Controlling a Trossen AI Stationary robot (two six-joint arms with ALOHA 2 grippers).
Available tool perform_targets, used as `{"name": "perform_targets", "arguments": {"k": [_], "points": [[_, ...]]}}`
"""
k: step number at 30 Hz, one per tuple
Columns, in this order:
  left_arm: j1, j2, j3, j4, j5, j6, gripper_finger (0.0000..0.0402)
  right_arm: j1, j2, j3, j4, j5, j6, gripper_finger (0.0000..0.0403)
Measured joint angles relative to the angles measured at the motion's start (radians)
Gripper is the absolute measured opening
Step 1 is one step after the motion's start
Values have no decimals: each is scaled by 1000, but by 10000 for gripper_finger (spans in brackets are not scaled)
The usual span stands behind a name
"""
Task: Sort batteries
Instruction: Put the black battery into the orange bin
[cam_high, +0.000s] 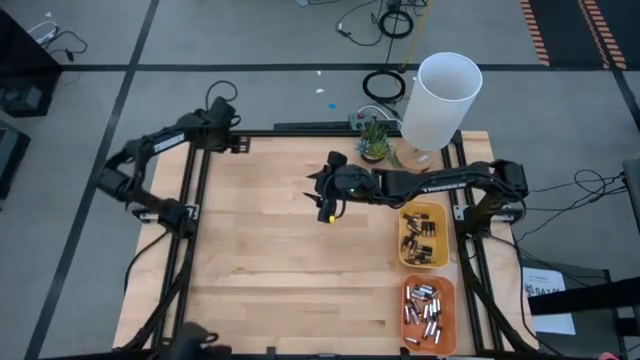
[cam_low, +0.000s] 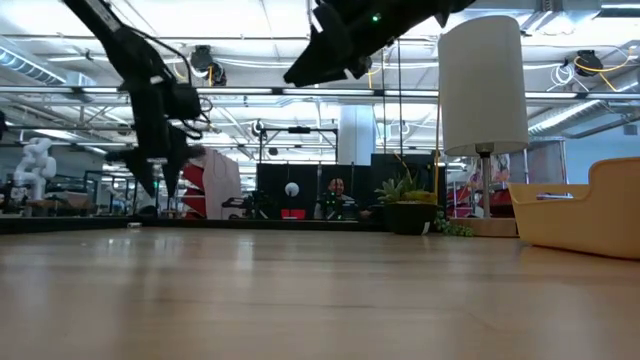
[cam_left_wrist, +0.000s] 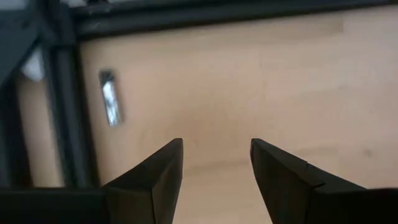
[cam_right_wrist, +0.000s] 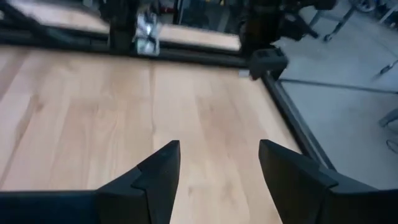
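Small cylindrical batteries (cam_high: 422, 305) fill orange tray (cam_high: 446, 291) and yellow tray (cam_high: 441, 212) | table centre bare, one battery still loose at far left corner, sorting unfinished | left gripper (cam_left_wrist: 214, 163), right gripper (cam_right_wrist: 217, 163) released, empty.

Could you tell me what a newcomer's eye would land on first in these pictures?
Probably the tall white lamp at the table's far right corner, then the yellow tray and orange tray of batteries along the right edge. The right gripper hangs open over bare wood mid-table; the left gripper moves open over the far left corner.
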Motion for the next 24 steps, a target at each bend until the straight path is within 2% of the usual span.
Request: {"name": "perform_targets", "arguments": {"k": [3,6,10,11,15,24], "points": [[1,83,10,65,-63,-42,196,4,-8,0,-53,-1,5,210],[2,164,79,41,-100,-63,193,4,-7,0,-98,-2,6,210],[0,267,215,-125,-269,8,179,4,-7,0,-116,-1,26,210],[2,293,250,-181,-284,21,175,4,-7,0,-116,-2,33,210],[8,400,340,-338,-288,8,159,6,-7,0,-115,-2,38,210],[94,614,537,-539,-232,-50,130,12,-7,0,-147,-1,61,210]]}}
